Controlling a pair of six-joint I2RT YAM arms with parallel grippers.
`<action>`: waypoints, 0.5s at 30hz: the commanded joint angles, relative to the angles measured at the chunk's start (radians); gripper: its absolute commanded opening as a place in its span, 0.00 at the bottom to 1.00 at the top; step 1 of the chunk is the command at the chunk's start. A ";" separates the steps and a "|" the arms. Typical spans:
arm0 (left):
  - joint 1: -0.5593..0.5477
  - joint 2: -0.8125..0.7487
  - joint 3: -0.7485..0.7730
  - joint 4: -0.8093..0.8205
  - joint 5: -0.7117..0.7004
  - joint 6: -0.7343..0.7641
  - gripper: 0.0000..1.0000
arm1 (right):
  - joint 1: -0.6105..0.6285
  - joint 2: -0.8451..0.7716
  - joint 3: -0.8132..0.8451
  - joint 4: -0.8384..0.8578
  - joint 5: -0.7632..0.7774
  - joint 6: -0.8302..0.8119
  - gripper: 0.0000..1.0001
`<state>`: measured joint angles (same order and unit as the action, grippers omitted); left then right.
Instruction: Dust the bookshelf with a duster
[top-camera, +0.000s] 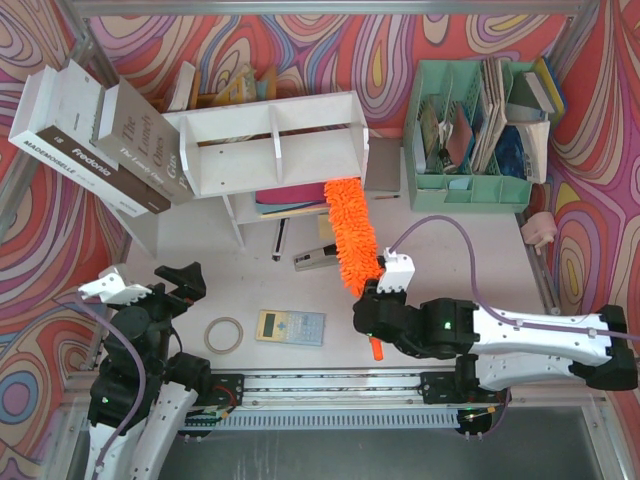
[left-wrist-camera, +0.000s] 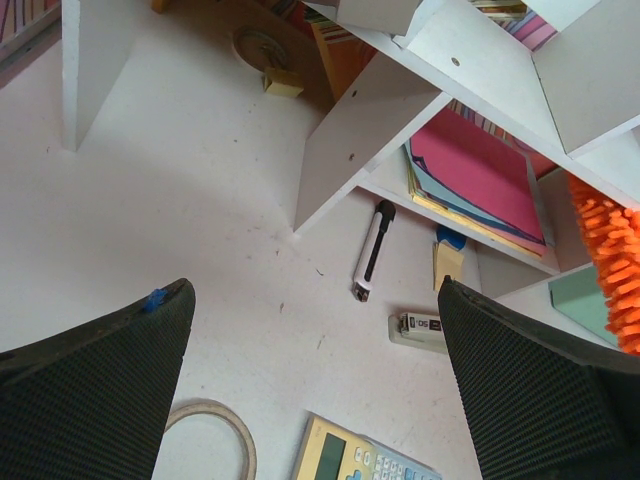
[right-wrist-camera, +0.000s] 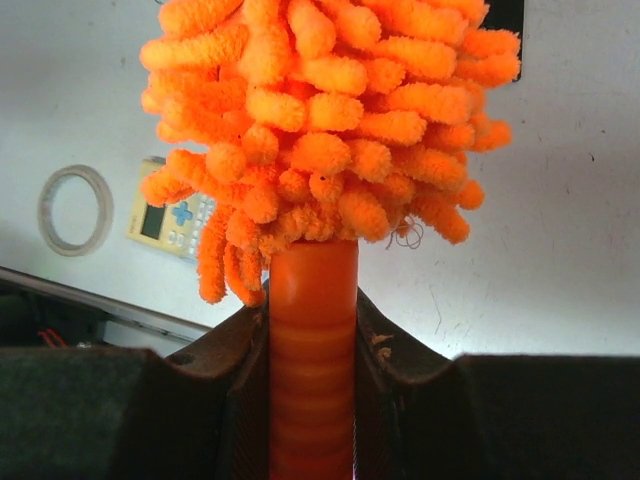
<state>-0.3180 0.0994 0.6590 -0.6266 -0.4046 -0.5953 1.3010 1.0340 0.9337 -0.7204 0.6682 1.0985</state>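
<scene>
The white bookshelf (top-camera: 270, 140) stands at the back of the table, with pink and blue folders lying flat in its lower tier. The duster (top-camera: 350, 230) has a fluffy orange head whose far tip reaches the lower tier's right end. My right gripper (top-camera: 376, 300) is shut on the duster's orange handle, whose end sticks out behind it. In the right wrist view the handle (right-wrist-camera: 312, 350) is clamped between the jaws under the head (right-wrist-camera: 320, 130). My left gripper (top-camera: 180, 285) hangs open over the table's front left, holding nothing. The left wrist view shows the shelf (left-wrist-camera: 370, 120) and the duster (left-wrist-camera: 612, 250).
Books (top-camera: 95, 140) lean against the shelf's left side. A mint-green organiser (top-camera: 470, 185) with papers stands at the back right. A stapler (top-camera: 315, 260), a pen (top-camera: 281, 240), a calculator (top-camera: 290, 326) and a tape ring (top-camera: 223, 335) lie in front of the shelf.
</scene>
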 joint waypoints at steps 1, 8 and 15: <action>0.007 -0.002 -0.010 0.008 0.006 0.002 0.98 | -0.002 0.039 -0.048 0.093 0.030 -0.021 0.00; 0.007 0.001 -0.011 0.008 0.010 0.003 0.99 | -0.017 0.087 -0.082 0.153 -0.018 -0.026 0.00; 0.007 -0.006 -0.011 0.007 0.006 0.002 0.98 | -0.019 0.064 0.062 0.148 0.024 -0.164 0.00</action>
<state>-0.3180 0.0994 0.6590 -0.6266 -0.4046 -0.5949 1.2861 1.1309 0.8898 -0.6285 0.6125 1.0336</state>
